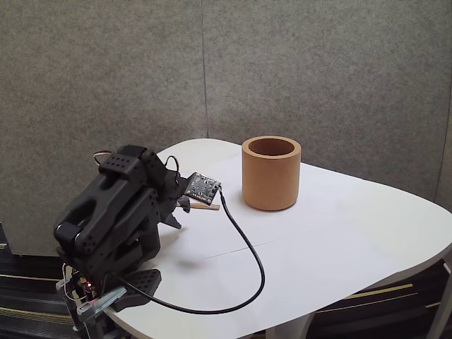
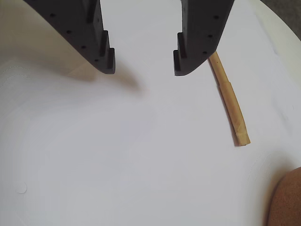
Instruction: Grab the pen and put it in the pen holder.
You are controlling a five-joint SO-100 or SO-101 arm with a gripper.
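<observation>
1. As seen in the wrist view, the gripper (image 2: 143,63) stands partly open over the white table (image 2: 117,155), nothing between its jaws.
2. Right of it, the pen (image 2: 230,106) lies flat on the table, outside the jaws; its upper end runs under the right-hand finger (image 2: 200,37).
3. Far right, bottom corner, an edge of the holder (image 2: 287,200) shows, near the pen's lower end but apart from it.
4. Fixed view: arm (image 1: 109,212) at left, folded low; pen (image 1: 205,206) just beyond its tip; holder (image 1: 271,174) upright to the right.
5. Judgement on handling: the pen looks light, stiff and thin, with a smooth rounded surface liable to roll or slip. Take hold mid-length, jaws across the shaft, closing fully.
</observation>
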